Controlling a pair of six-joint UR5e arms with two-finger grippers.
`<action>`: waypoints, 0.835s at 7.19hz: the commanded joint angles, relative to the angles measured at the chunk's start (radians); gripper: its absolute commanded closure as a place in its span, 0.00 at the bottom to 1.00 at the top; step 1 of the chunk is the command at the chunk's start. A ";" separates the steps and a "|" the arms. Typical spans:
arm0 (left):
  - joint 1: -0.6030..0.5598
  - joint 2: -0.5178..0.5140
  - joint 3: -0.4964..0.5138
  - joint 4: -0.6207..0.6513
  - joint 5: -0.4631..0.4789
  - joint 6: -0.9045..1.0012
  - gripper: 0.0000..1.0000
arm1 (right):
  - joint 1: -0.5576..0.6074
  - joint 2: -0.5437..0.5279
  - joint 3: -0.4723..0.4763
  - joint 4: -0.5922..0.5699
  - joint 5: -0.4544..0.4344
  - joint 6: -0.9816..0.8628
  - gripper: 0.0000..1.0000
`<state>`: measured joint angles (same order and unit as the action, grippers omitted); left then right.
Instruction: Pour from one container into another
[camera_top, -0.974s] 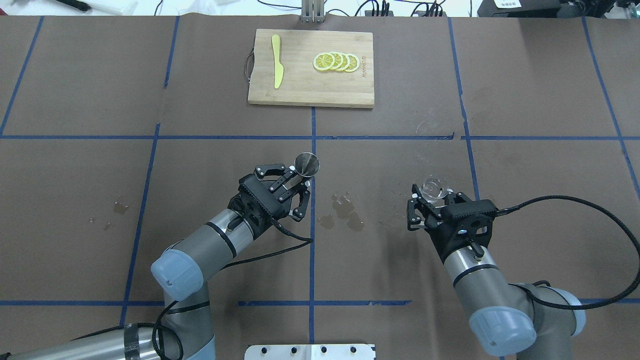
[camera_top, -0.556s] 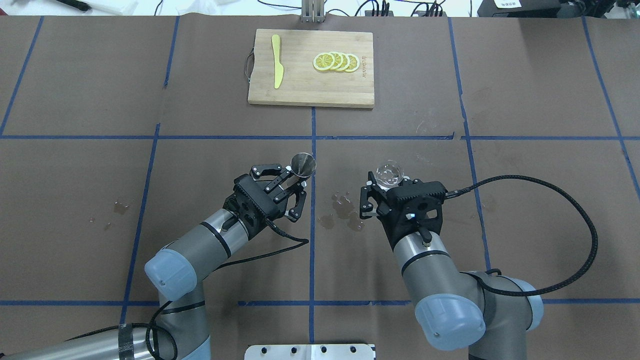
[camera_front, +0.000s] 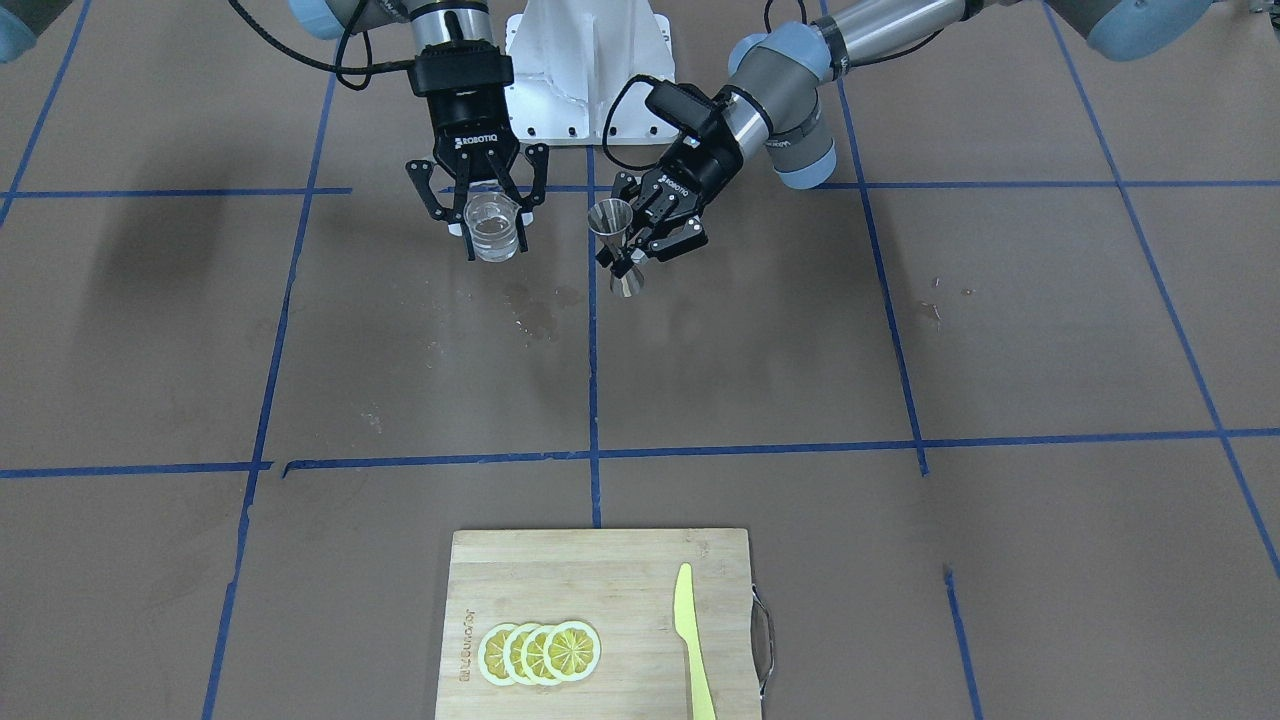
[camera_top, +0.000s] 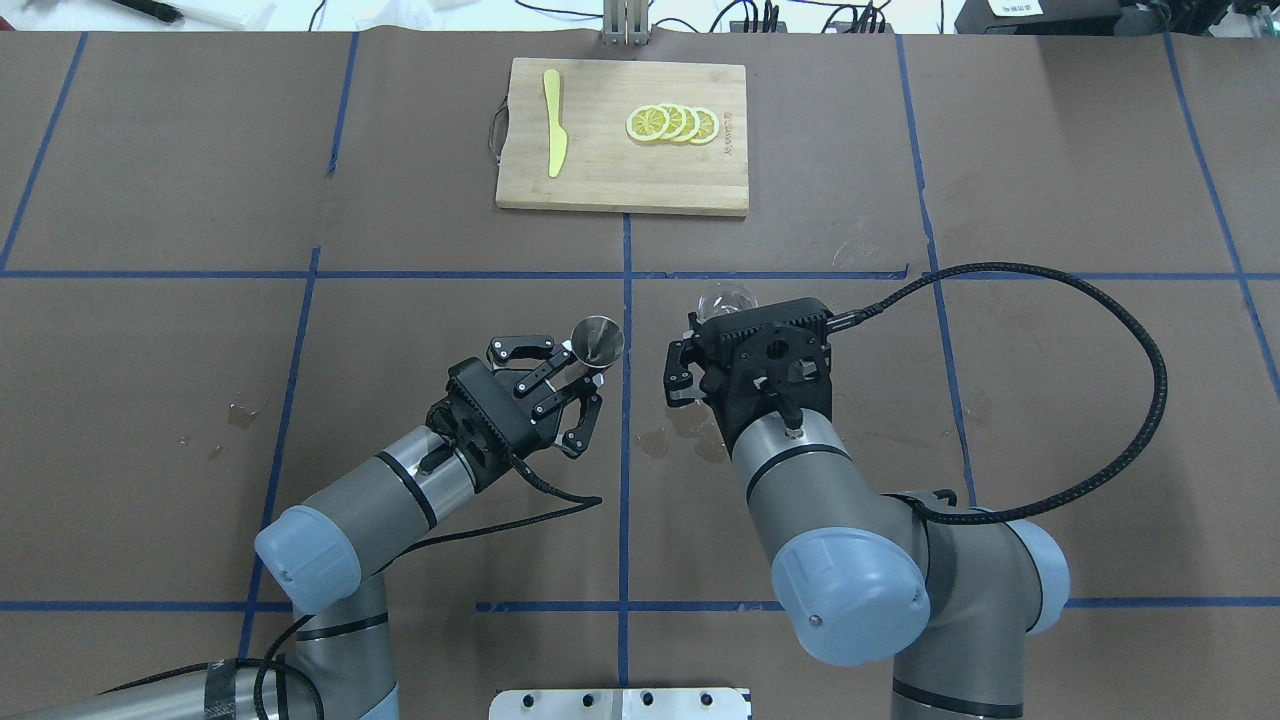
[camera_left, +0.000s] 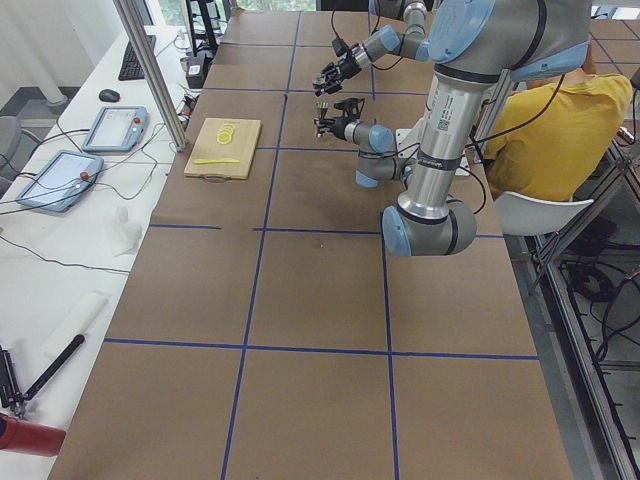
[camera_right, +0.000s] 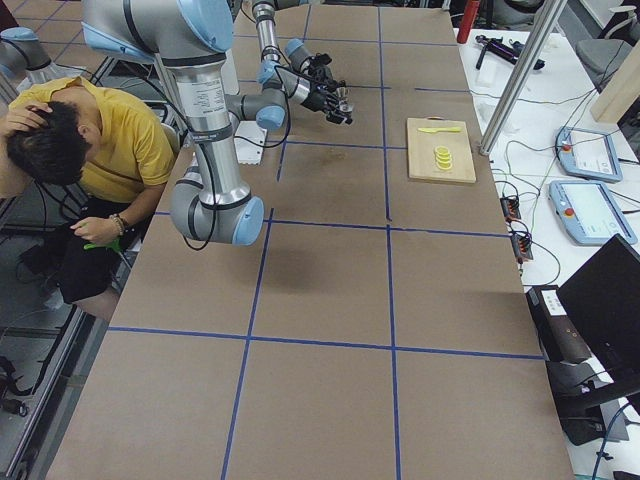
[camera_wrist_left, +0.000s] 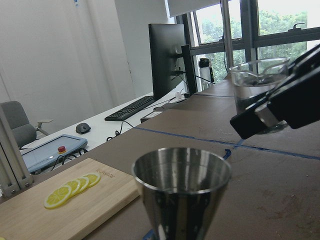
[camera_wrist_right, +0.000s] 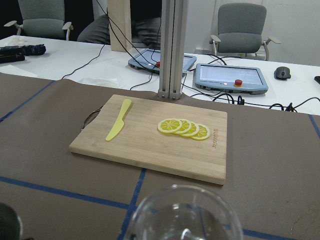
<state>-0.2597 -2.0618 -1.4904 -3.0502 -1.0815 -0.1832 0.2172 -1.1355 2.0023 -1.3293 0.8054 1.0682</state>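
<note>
The clear glass cup (camera_front: 493, 228) hangs upright with clear liquid in it, and my right gripper (camera_front: 492, 238) is shut on it from the robot's side. In the overhead view only the cup's rim (camera_top: 722, 298) peeks past the gripper body. The steel jigger (camera_front: 617, 247) stands upright a short way beside it, its waist pinched in my left gripper (camera_top: 588, 373), which is shut on it. The jigger's open top cone (camera_wrist_left: 182, 187) shows at the bottom middle of the left wrist view, with the glass cup (camera_wrist_left: 257, 90) higher and to its right. The cup's rim (camera_wrist_right: 182, 215) shows at the bottom of the right wrist view.
A wooden cutting board (camera_top: 620, 190) lies at the far middle of the table with a yellow knife (camera_top: 553, 122) and several lemon slices (camera_top: 672, 124). Wet spots (camera_front: 540, 310) mark the brown paper below the two grippers. Another wet mark (camera_top: 240, 412) lies to the left.
My right arm has swung left with the glass cup, from right of centre to close beside the jigger. My left arm has eased slightly back and left, jigger still held.
</note>
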 joint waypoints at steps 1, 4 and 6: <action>0.003 -0.039 0.033 0.013 -0.002 0.001 1.00 | 0.011 0.077 0.001 -0.138 0.005 -0.020 1.00; -0.001 -0.061 0.062 0.022 -0.005 -0.007 1.00 | 0.014 0.121 0.003 -0.185 0.003 -0.066 1.00; -0.004 -0.086 0.091 0.022 -0.005 -0.010 1.00 | 0.014 0.163 0.025 -0.301 0.003 -0.074 1.00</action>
<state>-0.2626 -2.1374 -1.4135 -3.0282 -1.0853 -0.1918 0.2315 -0.9955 2.0131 -1.5664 0.8086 1.0003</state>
